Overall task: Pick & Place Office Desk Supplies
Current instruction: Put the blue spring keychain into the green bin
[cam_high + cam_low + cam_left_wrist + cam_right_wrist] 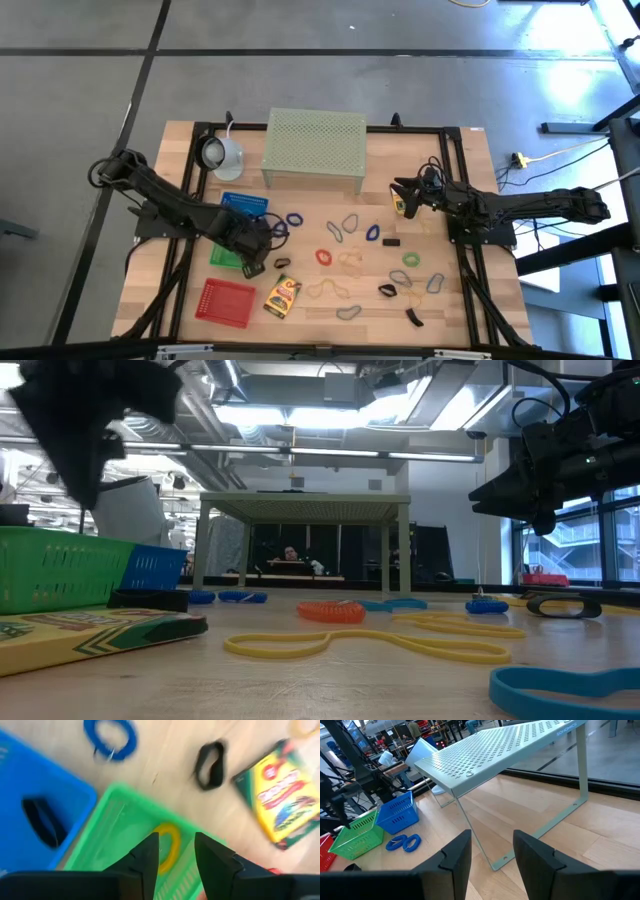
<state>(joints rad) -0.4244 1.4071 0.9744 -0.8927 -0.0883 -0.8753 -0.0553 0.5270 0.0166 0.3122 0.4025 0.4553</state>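
Yellow loop (167, 846) lying in green basket (115, 840) near bench's left edge, under left tool (172, 851), fingers spread, holding nothing. Right tool (490, 851) spread too, near mesh stand (510, 750).

I see the mesh stand (314, 147) at the bench's (470, 310) far edge, the lamp-like object (219, 154) just to its left; three baskets (227, 301) run along the left side, far to near; a loop (169, 846) lies in the middle basket (117, 827); one printed box (282, 296) lies near the front edge; more loops (350, 262) and clips (391, 241) are scattered over the centre and right.
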